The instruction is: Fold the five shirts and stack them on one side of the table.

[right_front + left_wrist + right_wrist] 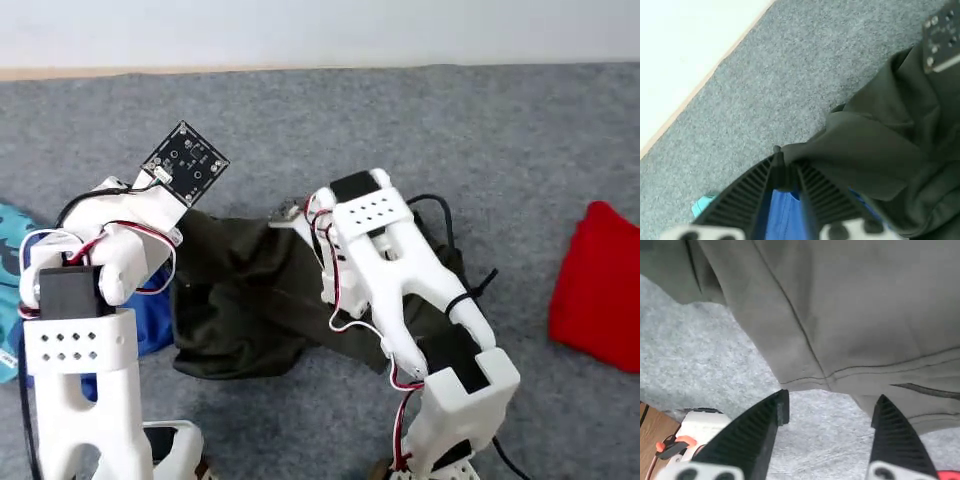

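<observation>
Tabletop (500, 130): grey felt-like cloth cover, fuzzy, rough, matt.
Olive shirt (240, 300): soft matt woven cloth with a smooth face, fine stitched seams, creased.
Blue shirt (153, 325): smoother cloth, slight sheen.
Red shirt (600, 290), teal shirt (8, 235): matt cloth.
Left arm (75, 400), right arm (400, 270): hard white plastic shells, matt.
Left gripper (785, 172), right gripper (832, 410): black plastic fingers, ribbed faces, dull finish.
Circuit board (185, 165): black, matt, small shiny metal spots.
Wires (400, 415): smooth glossy insulation.
Wood strip (120, 72) along the tabletop's far edge: pale, smooth.
</observation>
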Tool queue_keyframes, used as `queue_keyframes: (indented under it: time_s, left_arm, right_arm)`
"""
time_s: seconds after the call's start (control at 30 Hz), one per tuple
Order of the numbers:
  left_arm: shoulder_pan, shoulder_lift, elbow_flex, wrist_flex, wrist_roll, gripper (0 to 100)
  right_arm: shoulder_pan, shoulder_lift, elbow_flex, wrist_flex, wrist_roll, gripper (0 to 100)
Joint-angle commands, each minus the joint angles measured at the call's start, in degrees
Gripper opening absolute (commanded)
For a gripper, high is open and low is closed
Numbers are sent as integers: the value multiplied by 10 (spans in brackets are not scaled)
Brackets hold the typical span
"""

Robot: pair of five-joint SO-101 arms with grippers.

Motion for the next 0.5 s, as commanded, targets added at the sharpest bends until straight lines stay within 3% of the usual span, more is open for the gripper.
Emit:
queue_keyframes:
  time_s: [0.0, 0.47]
  left_arm:
    - [2, -4, -3, -12, -4, 6]
    - [2, -4, -3, -12, -4, 6]
  right_arm:
    - [-6, -2, 29, -39, 5, 270]
    - [-6, 68, 81, -123, 33, 269]
